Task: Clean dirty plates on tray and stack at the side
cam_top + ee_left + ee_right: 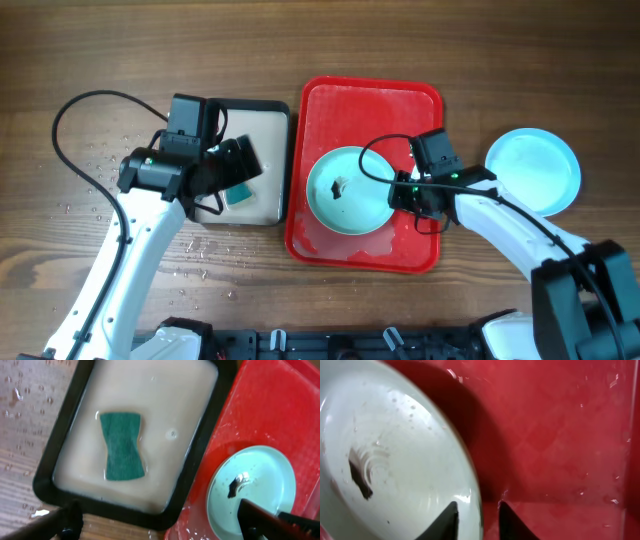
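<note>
left claw [160, 522]: wide, over sponge [121, 445]
right claw [477, 519]: narrow, straddling plate [395, 460] rim
plate: smeared, on tray [400, 100]
second plate [535, 170]: on tabletop [100, 50]

Bench [120, 50]: brown wood, clear grain, matt; water droplets beaded on left part.
Red tray [370, 100]: plastic, glossy, wet sheen, scattered droplets.
Plate on tray [330, 205]: smooth, glossy pale surface, faint concentric rings, dark smear at centre.
Second plate [535, 170]: same smooth sheen.
Black-rimmed tray [59, 435]: smooth black rim, slight gloss; beige inside under shiny cloudy liquid.
Sponge [121, 446]: green, rough, matt, fibrous.
Right claw [477, 510]: matt black.
</note>
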Available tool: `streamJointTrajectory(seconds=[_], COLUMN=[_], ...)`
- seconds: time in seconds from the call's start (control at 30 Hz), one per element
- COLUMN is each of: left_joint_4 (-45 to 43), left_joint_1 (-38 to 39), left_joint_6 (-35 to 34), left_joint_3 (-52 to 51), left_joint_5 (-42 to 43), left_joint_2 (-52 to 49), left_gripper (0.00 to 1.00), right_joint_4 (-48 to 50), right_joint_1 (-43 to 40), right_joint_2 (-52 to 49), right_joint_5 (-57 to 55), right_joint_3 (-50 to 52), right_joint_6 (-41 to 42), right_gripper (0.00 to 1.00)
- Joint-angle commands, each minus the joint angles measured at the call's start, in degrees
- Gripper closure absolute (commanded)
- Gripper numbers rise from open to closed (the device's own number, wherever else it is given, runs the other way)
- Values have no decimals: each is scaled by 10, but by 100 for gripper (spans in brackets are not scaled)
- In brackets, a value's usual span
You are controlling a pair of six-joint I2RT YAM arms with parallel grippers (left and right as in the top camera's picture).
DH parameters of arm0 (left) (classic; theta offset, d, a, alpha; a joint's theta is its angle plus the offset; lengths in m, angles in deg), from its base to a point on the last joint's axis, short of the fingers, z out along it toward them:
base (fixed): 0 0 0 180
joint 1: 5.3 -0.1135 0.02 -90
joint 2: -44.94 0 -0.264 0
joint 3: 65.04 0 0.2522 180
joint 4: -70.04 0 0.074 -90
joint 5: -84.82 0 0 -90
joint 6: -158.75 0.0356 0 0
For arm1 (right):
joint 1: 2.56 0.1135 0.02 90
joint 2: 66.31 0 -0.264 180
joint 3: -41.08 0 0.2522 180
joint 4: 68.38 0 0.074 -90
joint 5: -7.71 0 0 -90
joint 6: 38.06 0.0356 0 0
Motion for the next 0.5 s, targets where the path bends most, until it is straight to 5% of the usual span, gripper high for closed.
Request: streamJointTrajectory(seconds=[0.0,0.1,0.23,0.3,0.4,0.47], left_joint_4=[5,-4,-125,-136,-144,-151], left_joint_1=[-2,-2,-2,-2,-2,-2], left_joint_6=[-3,-75,-91,-127,-133,-133], left_joint_3=[-3,-29,-96,-100,-100,-99], left_joint_5=[0,-53,-56,-46,-43,-43], left_joint_2=[-6,-39,-133,-201,-241,-245], left_gripper=[33,34,40,66,78,96], right_joint_4=[-42,-87,-108,-118,-124,-124], right_joint_1=[-2,-2,-2,-2,-2,-2], right_joint_2=[68,143,201,199,197,197], right_joint_5=[-6,-5,-5,-5,-6,-6], right_joint_3=[-38,-50,-50,-50,-50,-50], right_joint_6=[-131,-165,-171,-170,-169,-169], right_gripper=[67,64,62,63,63,62])
